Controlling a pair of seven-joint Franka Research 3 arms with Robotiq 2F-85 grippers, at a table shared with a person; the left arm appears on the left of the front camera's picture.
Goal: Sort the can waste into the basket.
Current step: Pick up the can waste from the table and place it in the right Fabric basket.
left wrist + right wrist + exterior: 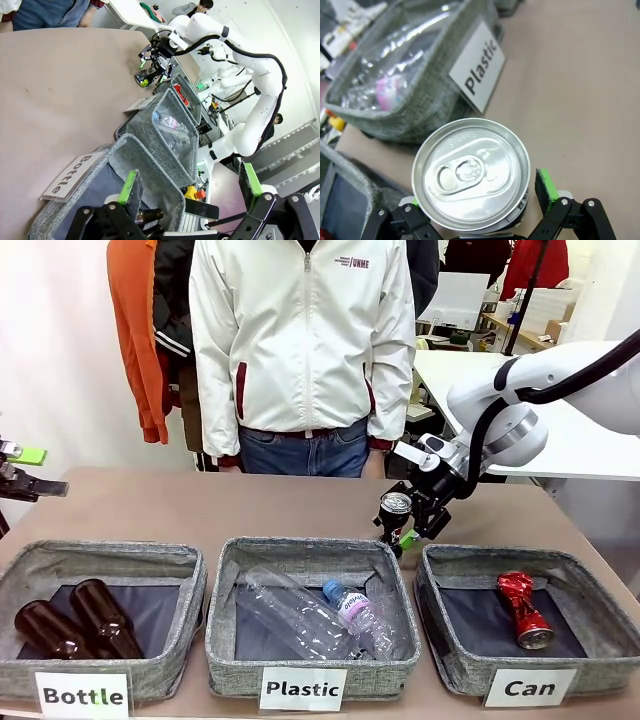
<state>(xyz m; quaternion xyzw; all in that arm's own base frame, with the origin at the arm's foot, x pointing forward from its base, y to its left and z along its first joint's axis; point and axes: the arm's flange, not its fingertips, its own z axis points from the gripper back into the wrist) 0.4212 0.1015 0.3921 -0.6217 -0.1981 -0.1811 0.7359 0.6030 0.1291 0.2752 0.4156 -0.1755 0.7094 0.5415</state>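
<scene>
A dark can with a silver top (396,506) hangs tilted just behind the gap between two baskets, and my right gripper (407,526) is shut on it. Seen from the right wrist, the can's top (470,172) sits between the green pads (547,185). A crushed red can (524,608) lies inside the grey basket labelled "Can" (470,665), to the right of and nearer than the held can. My left gripper (22,478) hovers at the table's far left, its fingers (129,187) spread wide with nothing between them.
The "Plastic" basket (225,640) in the middle holds clear bottles (300,615). The "Bottle" basket (20,665) on the left holds brown glass bottles (75,620). A person in a white jacket (300,350) stands at the far edge. Bare brown tabletop (200,505) lies behind the baskets.
</scene>
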